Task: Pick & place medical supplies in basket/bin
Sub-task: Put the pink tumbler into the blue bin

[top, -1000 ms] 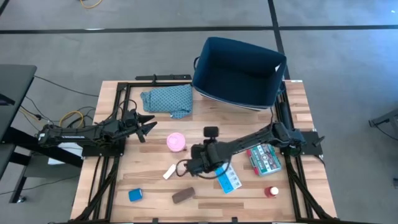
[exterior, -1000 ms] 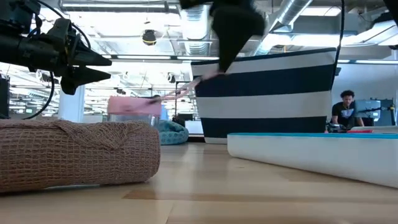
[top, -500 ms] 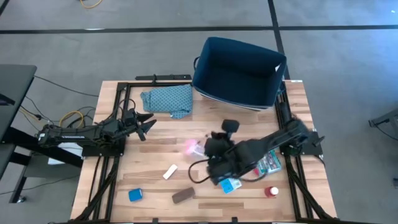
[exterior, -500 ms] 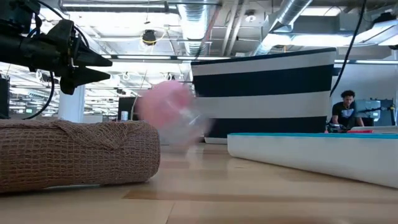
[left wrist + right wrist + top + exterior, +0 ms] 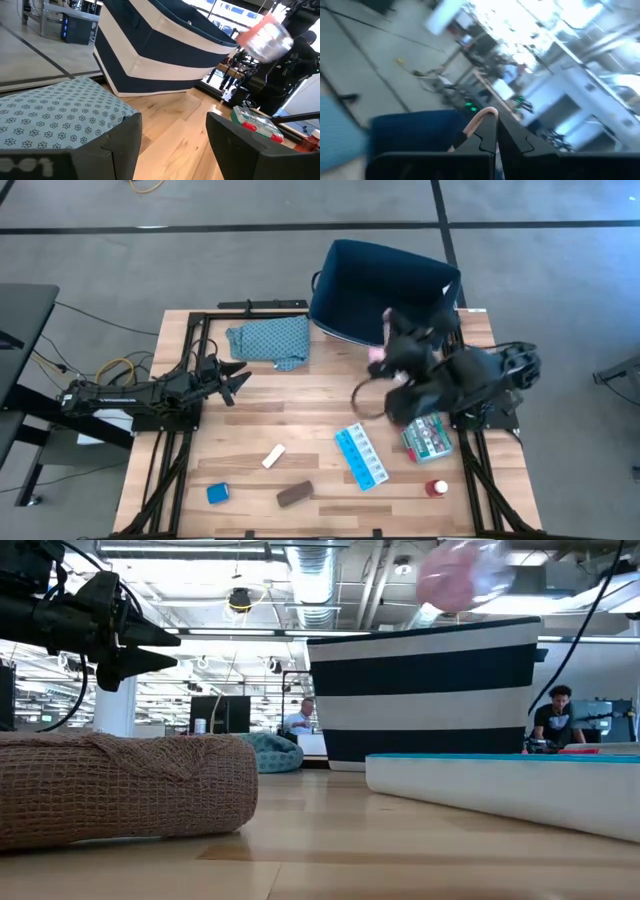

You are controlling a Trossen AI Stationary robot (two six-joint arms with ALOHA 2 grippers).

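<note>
A: How many supplies are lying on the surface right now?

B: Six are resting there, one of each: a light-blue pill organiser, a green-red packet, a red-white bottle, a white piece, a brown block and a blue cube. One teal patterned cloth is sitting near the far edge.

A: And the pink roll?

B: It is hanging in the air at the near rim of the single navy bin, up off the surface. The low view is showing it above the bin's striped wall.

A: Who is carrying it?

B: The right gripper is pinching it; the right wrist view is showing the two fingers pressed nearly together on a thin pink edge.

A: The left gripper?

B: It is hovering above the surface's left side, near the cloth, fingers spread apart and holding nothing.
</note>
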